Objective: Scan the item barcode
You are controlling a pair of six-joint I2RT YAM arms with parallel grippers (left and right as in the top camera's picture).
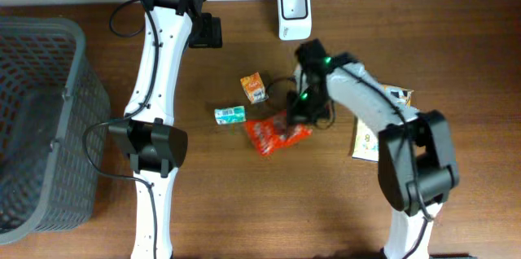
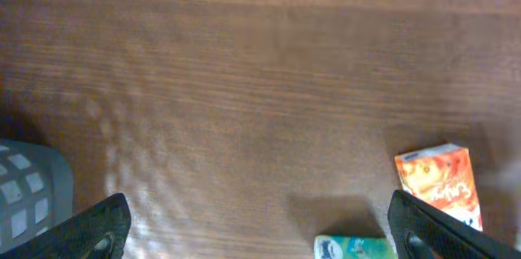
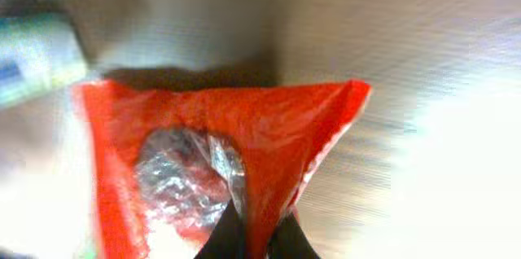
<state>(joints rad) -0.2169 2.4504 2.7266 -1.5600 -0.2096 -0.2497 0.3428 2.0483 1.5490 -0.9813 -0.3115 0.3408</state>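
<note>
The right gripper (image 3: 252, 239) is pinched on one edge of the red bag (image 3: 203, 137), which lies at the centre of the desk (image 1: 244, 202). The left gripper (image 2: 260, 230) stands wide near the far edge. The scanner (image 1: 293, 13) sits at that edge.

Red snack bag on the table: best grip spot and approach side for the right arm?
Pinch the thin edge of the red snack bag at the end nearest the right arm, coming down from above. The bag lies flat and its middle is puffy and crinkled, so probably only the flat rim fits between the fingers. The right gripper is shut on that edge.
</note>
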